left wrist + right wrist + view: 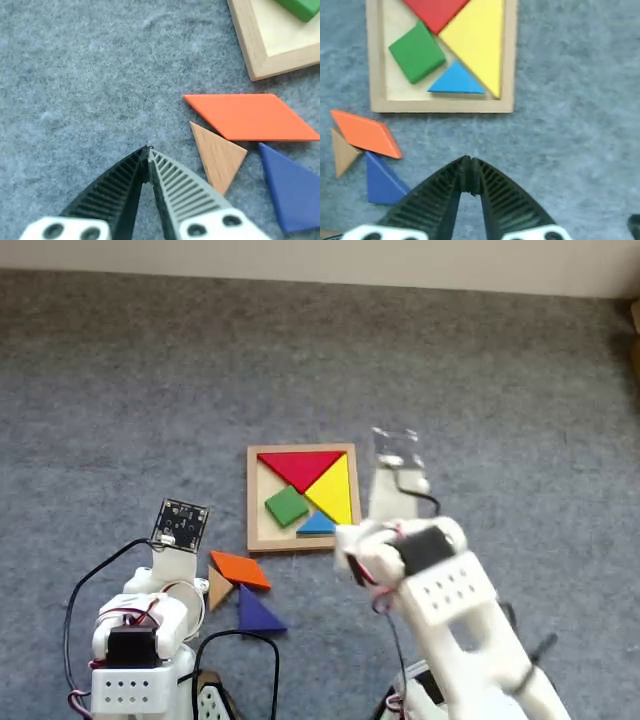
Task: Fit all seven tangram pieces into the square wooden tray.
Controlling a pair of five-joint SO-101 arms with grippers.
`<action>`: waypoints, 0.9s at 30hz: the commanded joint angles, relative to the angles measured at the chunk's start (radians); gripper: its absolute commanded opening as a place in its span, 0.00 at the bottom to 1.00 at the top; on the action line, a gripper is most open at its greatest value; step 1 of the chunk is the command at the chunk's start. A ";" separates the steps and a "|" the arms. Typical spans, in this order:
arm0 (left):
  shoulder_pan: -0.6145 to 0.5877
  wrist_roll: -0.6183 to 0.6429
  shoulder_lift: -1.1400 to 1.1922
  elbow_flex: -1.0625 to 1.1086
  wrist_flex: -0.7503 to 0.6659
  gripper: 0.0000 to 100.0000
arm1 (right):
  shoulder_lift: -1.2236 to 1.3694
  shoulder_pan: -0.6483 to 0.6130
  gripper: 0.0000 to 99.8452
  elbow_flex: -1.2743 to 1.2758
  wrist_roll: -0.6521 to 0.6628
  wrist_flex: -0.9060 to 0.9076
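wooden tray (300, 545) sitting on counter (480, 390), partly filled | orange parallelogram (240, 570), tan triangle (219, 587), navy triangle (258, 612) lying loose beside it | left pincer (148, 150), right pincer (466, 160) both hovering fully closed, gripping nothing

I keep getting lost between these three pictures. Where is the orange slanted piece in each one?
High view: orange piece lies just below the wooden tray's lower left corner.
Left wrist view: orange piece sits between the wooden tray's corner and the tan triangle.
Right wrist view: orange piece lies outside the wooden tray, beside the tan triangle.
Shared landmark: the tan triangle, tucked against the orange piece in all three.
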 commanded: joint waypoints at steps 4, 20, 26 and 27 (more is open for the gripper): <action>-0.007 0.003 -0.024 0.019 0.003 0.01 | -0.295 0.139 0.01 0.157 0.195 0.001; 0.002 0.005 -0.024 0.019 0.003 0.01 | -0.771 0.309 0.01 0.556 0.206 -0.012; -0.002 0.003 -0.024 0.019 0.003 0.01 | -1.027 0.357 0.01 0.751 0.206 -0.050; -0.005 0.002 -0.024 0.019 0.003 0.01 | -1.043 0.357 0.01 0.765 0.206 -0.048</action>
